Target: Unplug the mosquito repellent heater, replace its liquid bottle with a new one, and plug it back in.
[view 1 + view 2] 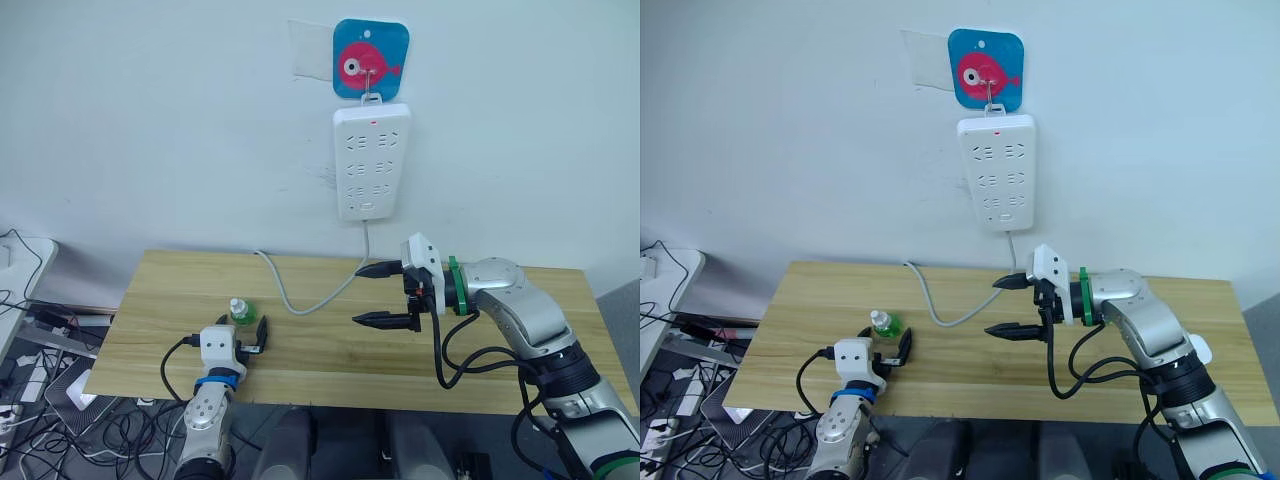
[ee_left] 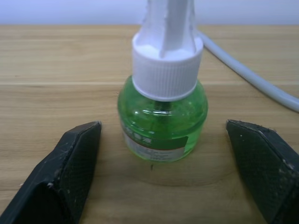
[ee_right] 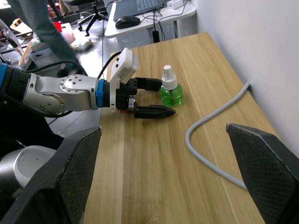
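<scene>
**Left fingers bracket the green bottle; no heater seen on the strip**

The liquid bottle (image 2: 162,123), green with a white ribbed cap, stands upright on the wooden table (image 1: 330,350), low and left of centre in the left eye view. Its long axis runs vertical. The left gripper (image 1: 255,335) lies level with it at table height, its 2 black fingers (image 2: 70,168) spread wide and released, 1 on each side of the bottle with a clear gap on both. The bottle sits straight ahead of the fingers, between them but not touched. By my reading, closing on the green body below the cap is the move that matters next, and the left arm is plainly the nearer one.

The right gripper (image 1: 385,295) hovers above the table right of centre, well apart from the bottle, fingers parted and holding nothing.

On the wall at upper centre hangs the white power strip (image 1: 371,162) under a blue fish hook plate (image 1: 370,61); its grey cable (image 1: 300,295) loops down across the table.

The left wrist view shows the gaps beside the bottle, which the head views cannot settle. The right wrist view shows the bottle standing near the left fingertips from the side. I cannot make out the mosquito repellent heater on the strip or the table.
</scene>
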Available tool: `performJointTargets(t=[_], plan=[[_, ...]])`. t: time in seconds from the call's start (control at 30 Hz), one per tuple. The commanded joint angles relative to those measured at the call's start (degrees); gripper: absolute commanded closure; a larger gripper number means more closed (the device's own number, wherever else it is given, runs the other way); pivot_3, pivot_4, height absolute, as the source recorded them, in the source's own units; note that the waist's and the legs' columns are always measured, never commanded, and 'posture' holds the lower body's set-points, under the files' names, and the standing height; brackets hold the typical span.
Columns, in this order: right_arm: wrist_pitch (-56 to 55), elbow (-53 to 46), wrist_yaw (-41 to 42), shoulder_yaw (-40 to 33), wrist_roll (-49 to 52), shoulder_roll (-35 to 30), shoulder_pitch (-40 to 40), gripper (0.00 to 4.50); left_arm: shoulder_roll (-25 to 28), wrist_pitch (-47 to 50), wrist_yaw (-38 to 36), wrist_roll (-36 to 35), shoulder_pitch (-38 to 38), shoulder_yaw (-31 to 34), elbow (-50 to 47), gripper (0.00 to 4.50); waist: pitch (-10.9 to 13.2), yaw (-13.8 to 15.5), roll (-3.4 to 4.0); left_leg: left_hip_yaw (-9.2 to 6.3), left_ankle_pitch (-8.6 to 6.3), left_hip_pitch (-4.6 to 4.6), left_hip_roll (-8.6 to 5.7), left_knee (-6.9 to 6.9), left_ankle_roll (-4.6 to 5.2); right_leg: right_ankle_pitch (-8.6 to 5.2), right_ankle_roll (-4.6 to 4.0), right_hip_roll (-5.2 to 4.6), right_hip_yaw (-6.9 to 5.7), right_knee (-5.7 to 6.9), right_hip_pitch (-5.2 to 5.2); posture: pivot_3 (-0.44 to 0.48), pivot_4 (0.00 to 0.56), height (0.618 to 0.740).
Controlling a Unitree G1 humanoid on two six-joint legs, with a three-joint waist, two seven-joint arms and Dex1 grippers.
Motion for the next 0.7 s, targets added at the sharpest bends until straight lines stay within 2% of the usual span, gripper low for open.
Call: performJointTargets(t=[0.03,0.17,0.3,0.4,0.47,0.7], plan=[[0.97,-2.70,-0.56,-1.75,1.64,0.01,-0.46,0.03,0.89,-2.58,-0.47,-0.13,-0.89,0.69,1.76,0.00,0.00,-0.06,0.00,0.00,0.00,-0.01,0.00,0.00,0.00,0.00,0.00,0.00,0.00,0.00,0.00,0.050,0.275,0.740],[2.02,-3.59,-1.18,-2.18,2.42,0.51,-0.99,0.03,1.24,-3.63,0.57,0.13,-1.77,1.02,3.06,0.00,0.00,-0.15,-0.01,0.00,0.00,-0.01,0.00,-0.01,0.00,0.00,0.00,0.00,0.00,0.00,-0.02,0.050,0.276,0.740],[2.87,-4.06,-1.63,-2.70,3.38,1.02,-1.40,0.00,0.93,-4.20,0.98,0.33,-1.48,0.72,3.14,0.86,0.01,-0.31,0.00,0.00,0.00,-0.10,0.00,-0.01,-0.01,0.00,0.00,0.00,0.01,0.00,-0.09,0.047,0.281,0.740],[3.78,-4.15,-2.50,-3.28,4.42,1.73,-1.80,0.00,0.79,-4.29,0.97,0.55,-1.14,0.51,3.09,1.83,0.01,-0.55,-0.01,-0.01,0.00,-0.26,0.00,0.01,-0.01,0.01,0.00,0.00,0.00,0.01,-0.23,0.047,0.283,0.740],[3.76,-4.39,-2.79,-3.54,4.77,2.21,-1.77,0.00,0.68,-4.31,1.11,0.40,-0.83,0.64,2.59,2.31,0.01,-0.57,-0.01,-0.05,0.00,-0.34,0.00,0.01,-0.01,0.01,0.00,-0.01,-0.01,0.02,-0.30,0.049,0.284,0.740],[2.02,-7.30,-3.71,-5.65,6.47,2.59,0.27,0.00,0.76,-0.76,-0.87,1.44,1.51,-2.45,-7.53,2.31,0.02,-0.65,-0.03,-0.06,0.02,-0.79,-0.01,0.04,-0.04,0.02,-0.01,-0.02,0.03,0.07,-0.75,0.055,0.279,0.740]])
